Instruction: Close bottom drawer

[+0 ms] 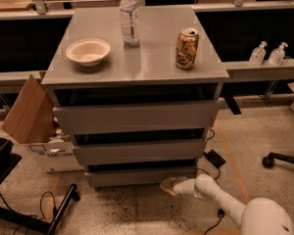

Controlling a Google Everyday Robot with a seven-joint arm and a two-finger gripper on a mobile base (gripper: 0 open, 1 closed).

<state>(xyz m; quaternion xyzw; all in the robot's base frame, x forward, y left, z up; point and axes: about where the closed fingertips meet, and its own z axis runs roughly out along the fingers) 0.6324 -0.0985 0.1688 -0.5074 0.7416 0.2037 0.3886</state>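
Observation:
The grey cabinet has three drawers. The bottom drawer (137,176) is the lowest and narrowest, with a plain grey front that stands slightly out from the cabinet, a dark gap above it. My gripper (167,186) is low near the floor on the end of a white arm (220,199), just in front of the right end of the bottom drawer's front. I cannot make out contact with the front.
Middle drawer (139,152) and top drawer (134,116) stand out further. On the top: a bowl (88,51), water bottle (130,16) and can (186,48). A cardboard box (32,119) stands left, a black power brick (214,159) and cables on the floor right.

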